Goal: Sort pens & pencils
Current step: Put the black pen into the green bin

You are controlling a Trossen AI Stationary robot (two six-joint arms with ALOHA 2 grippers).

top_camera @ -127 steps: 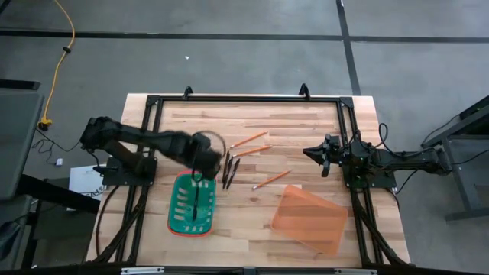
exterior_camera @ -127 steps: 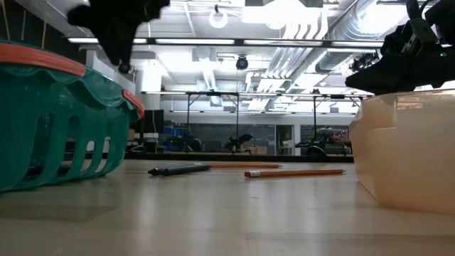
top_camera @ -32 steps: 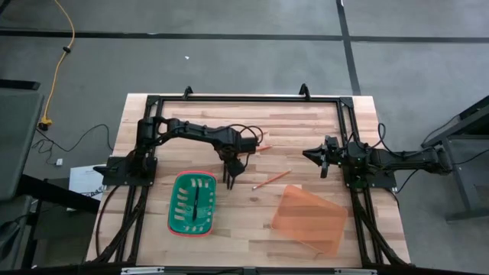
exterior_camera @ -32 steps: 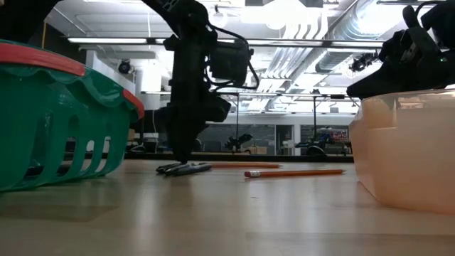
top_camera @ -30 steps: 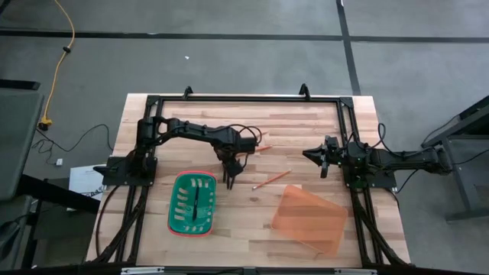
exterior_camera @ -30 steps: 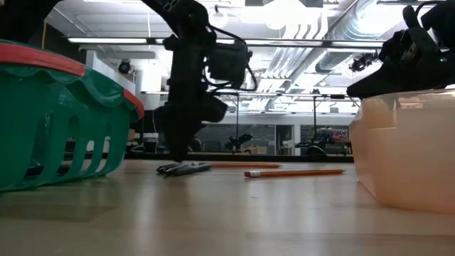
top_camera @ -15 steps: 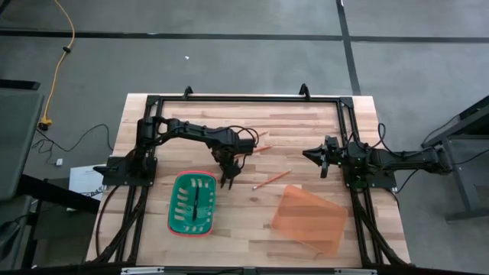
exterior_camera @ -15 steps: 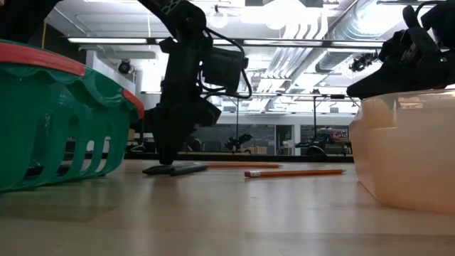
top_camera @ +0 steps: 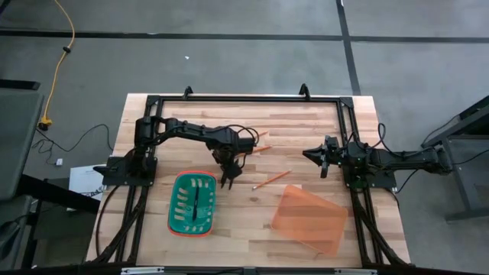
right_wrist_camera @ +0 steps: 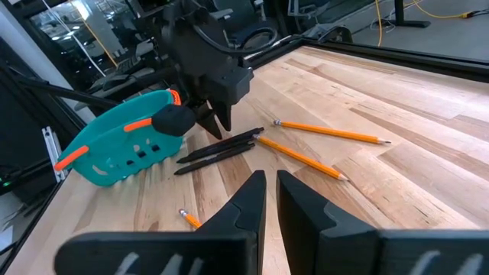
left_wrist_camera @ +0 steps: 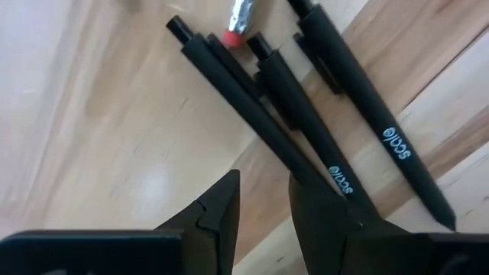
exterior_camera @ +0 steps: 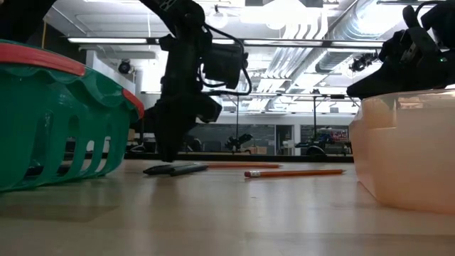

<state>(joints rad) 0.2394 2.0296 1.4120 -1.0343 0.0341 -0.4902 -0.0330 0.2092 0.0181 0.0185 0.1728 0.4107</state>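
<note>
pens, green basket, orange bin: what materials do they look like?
Pens: likely matte black plastic, with dull surfaces, moulded clips and white printed logos.
Green basket: looks like moulded plastic, with slotted walls and an orange rim.
Orange bin: probably translucent plastic; light shows through its wall in the low view.

Bright, even overhead light came from the ceiling strip lights (exterior_camera: 213, 40); the table (left_wrist_camera: 114, 130) showed soft glare, close-up edges blurred, and shadows stayed faint.
</note>
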